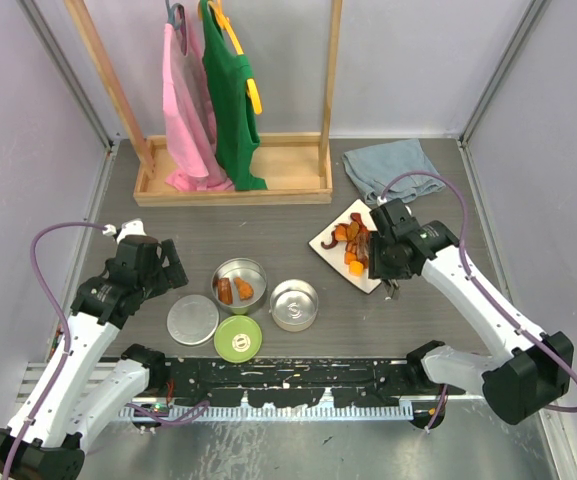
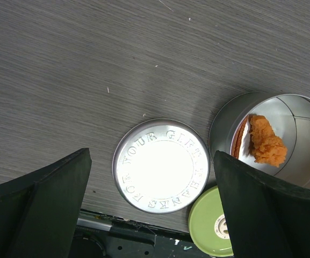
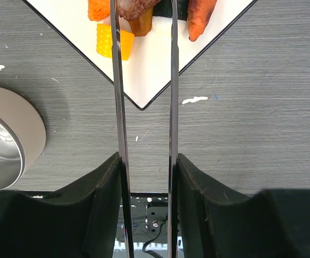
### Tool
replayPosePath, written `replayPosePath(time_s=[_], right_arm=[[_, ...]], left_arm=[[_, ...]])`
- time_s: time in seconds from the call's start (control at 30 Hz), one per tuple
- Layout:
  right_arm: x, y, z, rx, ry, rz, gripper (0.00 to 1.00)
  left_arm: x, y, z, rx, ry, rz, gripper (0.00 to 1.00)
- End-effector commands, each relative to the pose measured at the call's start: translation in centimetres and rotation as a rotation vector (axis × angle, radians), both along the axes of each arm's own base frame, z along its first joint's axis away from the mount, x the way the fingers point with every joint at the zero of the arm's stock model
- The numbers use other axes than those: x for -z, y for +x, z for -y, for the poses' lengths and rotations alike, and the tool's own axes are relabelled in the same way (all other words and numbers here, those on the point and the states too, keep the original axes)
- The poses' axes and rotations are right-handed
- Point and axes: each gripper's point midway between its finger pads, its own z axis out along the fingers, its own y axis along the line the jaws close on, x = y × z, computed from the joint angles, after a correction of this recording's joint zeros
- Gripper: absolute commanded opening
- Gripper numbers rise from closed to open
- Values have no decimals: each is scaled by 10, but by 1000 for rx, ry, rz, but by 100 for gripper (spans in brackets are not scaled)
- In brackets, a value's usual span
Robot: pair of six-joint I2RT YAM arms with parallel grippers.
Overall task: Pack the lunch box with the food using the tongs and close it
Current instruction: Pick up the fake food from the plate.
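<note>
Lunch box point(image 1: 294, 305): two round steel tins, unlidded, on the table point(image 1: 268, 230).
Our right end effector point(image 3: 147, 158) grips slim silver tongs point(image 3: 172, 80) over the orange-red food chunks point(image 1: 350, 247); our left end effector point(image 2: 150, 161) gapes empty.

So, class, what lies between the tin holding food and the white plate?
Only bare tabletop, as the top view shows; the second tin sits just off that line, nearer the arms.

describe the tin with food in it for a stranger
From the wooden clothes rack at the back, come straight toward the near edge. The first round tin you meet, just behind the green lid, is it; unlike the other tin, it holds orange and brown chunks.
</note>
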Motion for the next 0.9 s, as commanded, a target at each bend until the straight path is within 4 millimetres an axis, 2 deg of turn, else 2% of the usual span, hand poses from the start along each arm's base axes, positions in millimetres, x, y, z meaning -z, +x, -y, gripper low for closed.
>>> replayPosePath(time_s=[0.0, 0.4, 0.87], right_arm=[[-9, 17, -7, -23, 29, 62, 47], [3, 20, -6, -49, 24, 40, 47], [-6, 14, -9, -64, 66, 48, 25]], left_arm=[[-12, 8, 2, -13, -20, 52, 98], [-11, 9, 2, -14, -20, 51, 98], [-11, 8, 1, -15, -19, 50, 98]])
